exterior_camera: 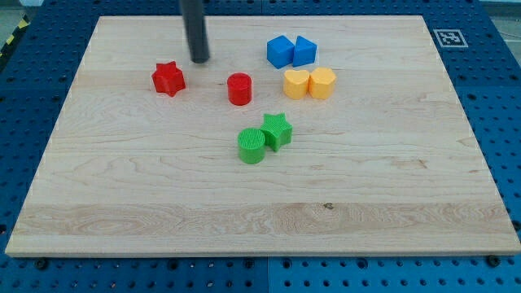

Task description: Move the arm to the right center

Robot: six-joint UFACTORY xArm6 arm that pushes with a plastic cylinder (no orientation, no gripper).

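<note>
Green cylinder (251,146) sitting nearest the viewer beside a green star (277,129) — my tip (199,60), bare rod grasping nothing, is moving, upper-left between red star (168,79) and red cylinder (239,89) — likely light, easily-slid blocks needing avoidance on the worktop (407,203).

Blue blocks (291,51) and yellow blocks (309,83) obstruct the rightward path.

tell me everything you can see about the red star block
The red star is a small, chunky, star-shaped block with a flat top and a matte, plastic-like look. It lies flat on the wooden board, in the upper part toward the view's left, touching nothing. My tip is just to its upper right, apart from it. The red cylinder sits further to the view's right, also clear of it.
</note>
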